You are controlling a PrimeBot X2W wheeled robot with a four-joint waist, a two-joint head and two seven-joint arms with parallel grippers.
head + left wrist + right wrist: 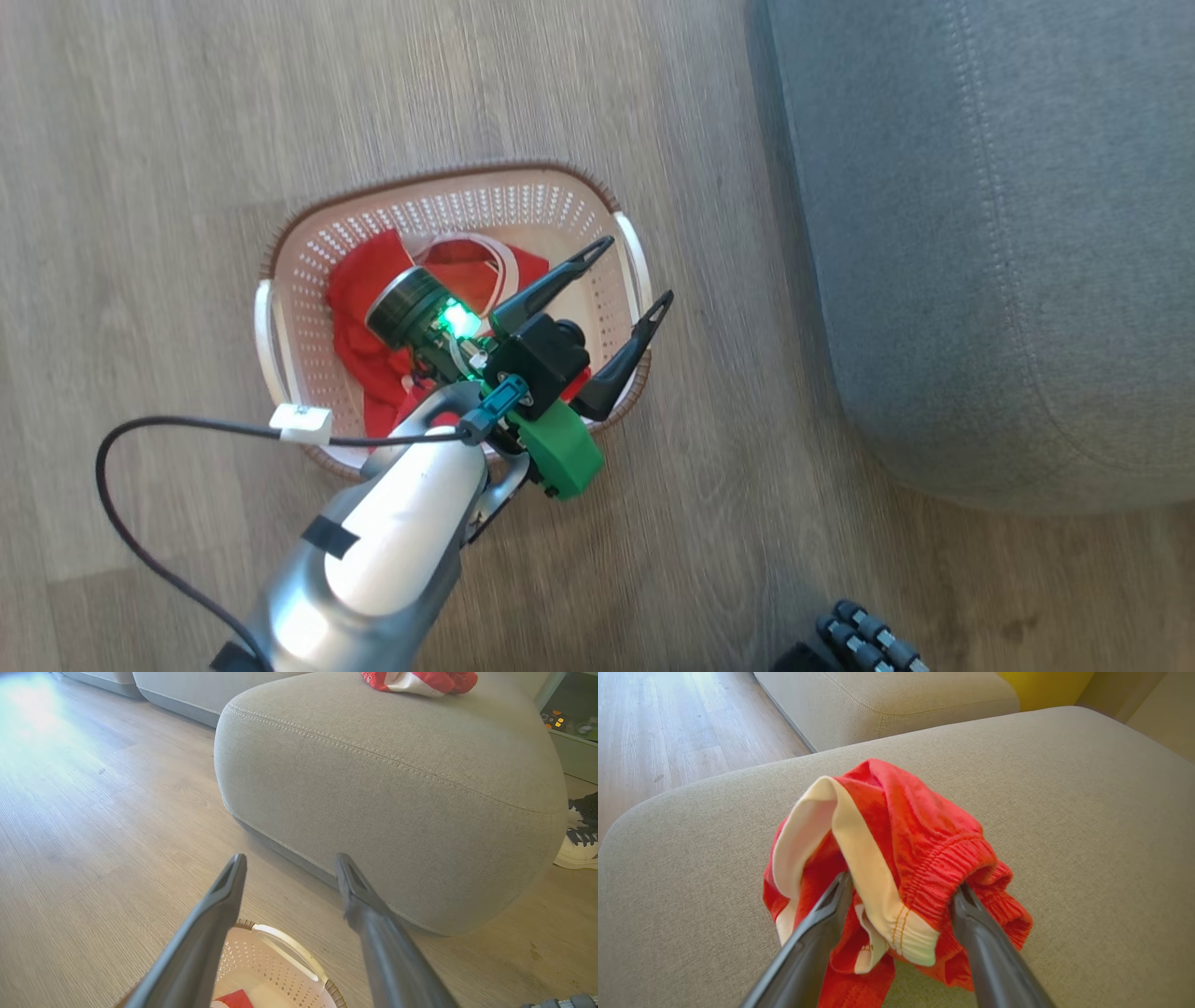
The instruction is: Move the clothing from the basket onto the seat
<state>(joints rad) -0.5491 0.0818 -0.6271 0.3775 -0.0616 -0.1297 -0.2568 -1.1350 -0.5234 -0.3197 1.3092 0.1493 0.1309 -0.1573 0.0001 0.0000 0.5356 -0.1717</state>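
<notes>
Grey seat (1064,812) bears clothing (920,830) between the spread right pincer (901,886); left pincer (637,269) gapes above basket (485,210)

no readable text, no legible labels, numbers, signs

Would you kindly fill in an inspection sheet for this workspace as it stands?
Surface: wooden floor.
Job's things: basket on floor, clothing inside; one garment on sofa.
Clutter: shoe beside sofa.
Grippers: left gripper open above basket; right gripper open, fingers either side of garment.
Cables: black cable looping from left forearm.
Surroundings: further sofa section.
</notes>
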